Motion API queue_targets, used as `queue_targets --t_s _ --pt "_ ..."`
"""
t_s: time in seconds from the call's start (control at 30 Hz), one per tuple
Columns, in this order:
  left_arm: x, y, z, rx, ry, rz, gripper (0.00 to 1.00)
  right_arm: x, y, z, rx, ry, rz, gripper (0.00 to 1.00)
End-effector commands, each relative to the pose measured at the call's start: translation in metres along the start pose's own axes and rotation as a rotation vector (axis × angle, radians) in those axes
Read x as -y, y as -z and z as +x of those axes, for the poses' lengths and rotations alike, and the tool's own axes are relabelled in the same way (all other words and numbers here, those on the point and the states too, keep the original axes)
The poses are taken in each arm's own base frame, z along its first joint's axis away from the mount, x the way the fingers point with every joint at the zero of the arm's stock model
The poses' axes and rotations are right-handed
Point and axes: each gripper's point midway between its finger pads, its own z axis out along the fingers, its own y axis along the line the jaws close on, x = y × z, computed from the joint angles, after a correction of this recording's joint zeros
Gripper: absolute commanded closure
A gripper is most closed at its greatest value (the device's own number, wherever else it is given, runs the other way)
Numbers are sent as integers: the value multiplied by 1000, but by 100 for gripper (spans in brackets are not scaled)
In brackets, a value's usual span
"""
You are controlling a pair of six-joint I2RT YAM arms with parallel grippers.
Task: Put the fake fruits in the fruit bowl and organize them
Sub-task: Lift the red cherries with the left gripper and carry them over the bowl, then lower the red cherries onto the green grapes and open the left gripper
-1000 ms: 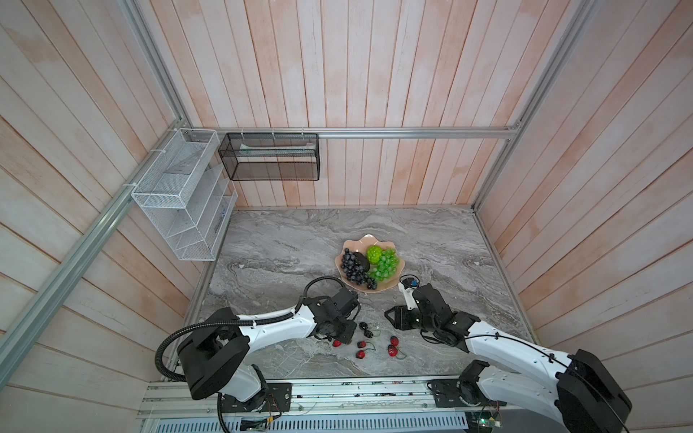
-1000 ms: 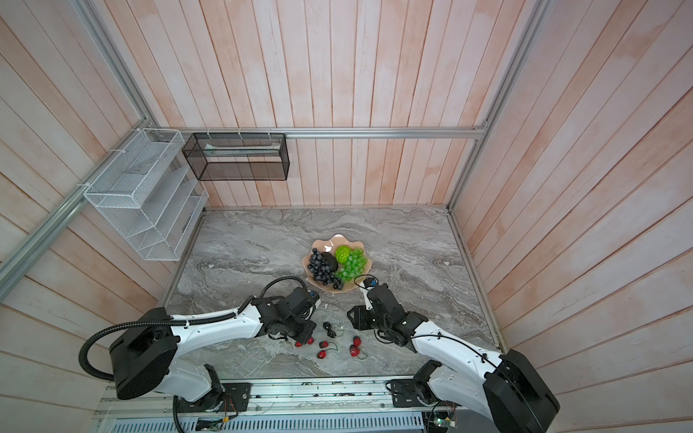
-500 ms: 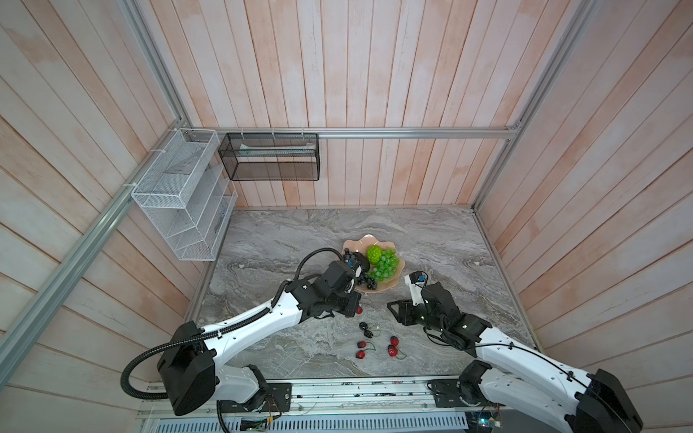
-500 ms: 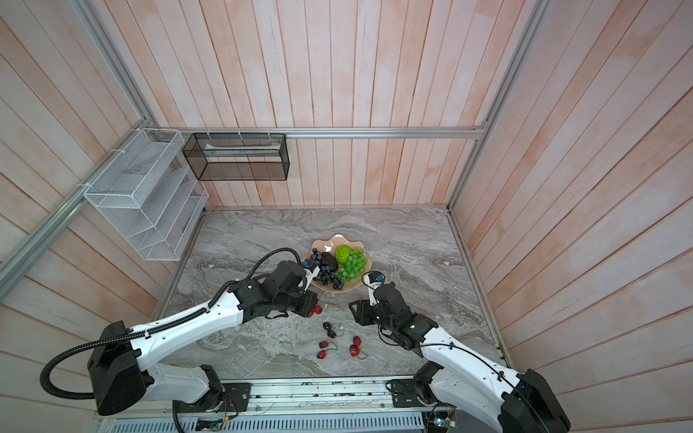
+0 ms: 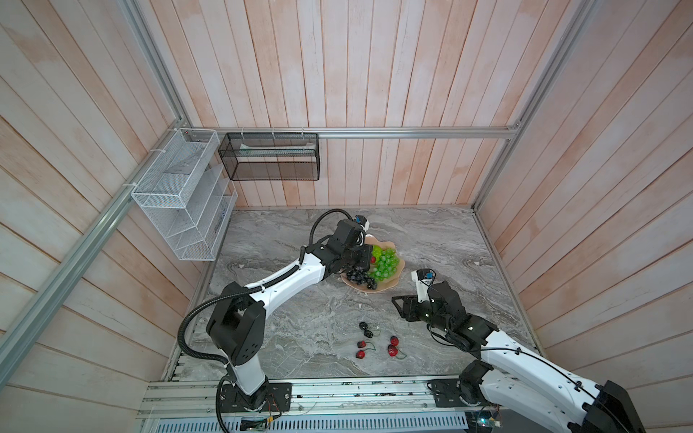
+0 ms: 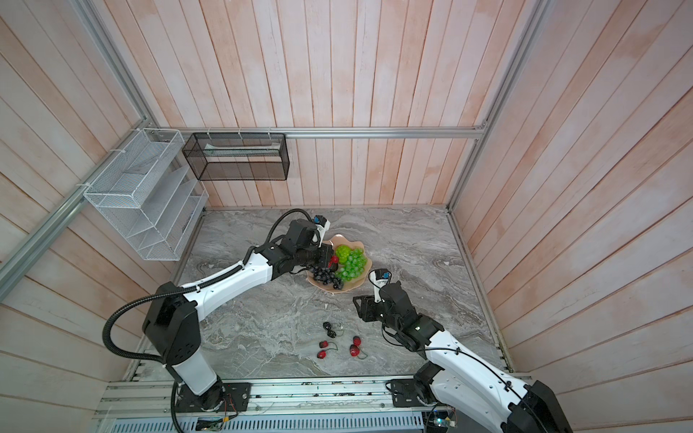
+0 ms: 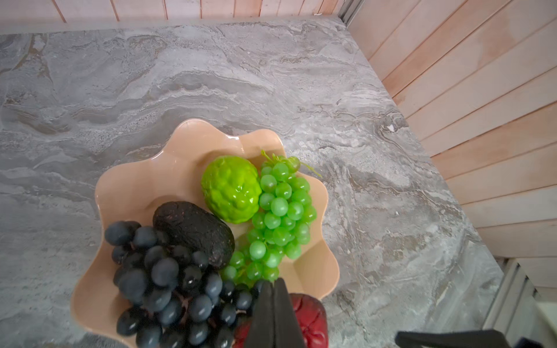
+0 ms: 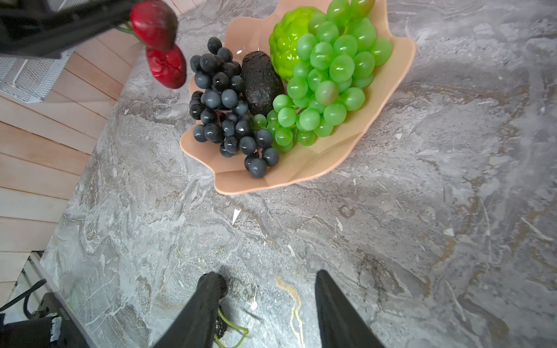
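The fruit bowl (image 5: pixel 390 283) sits on the grey marble table (image 5: pixel 285 240) and already holds four fruits. The dark purple grape bunch (image 7: pixel 168 286) spills toward one edge of it, and the black avocado (image 7: pixel 194 232) touches those grapes at the middle. The bright green knobbly fruit (image 7: pixel 230 189) sits beyond the avocado, with the green grape bunch (image 7: pixel 277 217) along the opposite side. The left gripper (image 7: pixel 272 284) hangs above the bowl with its jaws pressed fully together. A pair of red cherries (image 8: pixel 159 45) dangles from its tip over the purple-grape side (the stem between the jaws is too thin to make out). The same red pair (image 5: pixel 373 259) shows just over the bowl's contents in both top views. The right gripper (image 8: pixel 268 283) is near the bowl but clear of its rim, low over the marble. Its jaws are roughly half apart with nothing between them, and a dark berry (image 8: pixel 221 327) on a green stem lies behind one finger. Well apart from the bowl, toward the robot's bases, three more pairs lie on the table: a black pair (image 5: pixel 365 328) nearest the bowl, and two red pairs (image 5: pixel 360 348) (image 5: pixel 392 345) farther out.
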Motion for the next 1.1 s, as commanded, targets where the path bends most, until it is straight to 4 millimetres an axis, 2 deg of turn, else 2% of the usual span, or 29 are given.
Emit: queue_targets --t_s 0.0,0.27,0.6,0.73,0.93,1.07 --pt "7 -15 -10 25 -49 43 100 3 0 1 -1 -1 -3 48" --pt "2 -47 9 -32 -126 71 100 14 -1 -1 -2 -12 0 48" --pt "-19 -68 13 -60 -131 22 99 17 -2 -4 -4 -12 -4 48" --pt "-23 -71 14 -69 -123 12 88 15 -1 -9 0 -5 -7 48" --pt "-20 -61 2 -35 -121 9 63 13 1 -10 3 -8 -11 47" --pt "-16 -47 -11 -3 -124 7 62 11 3 -14 10 -5 -12 47"
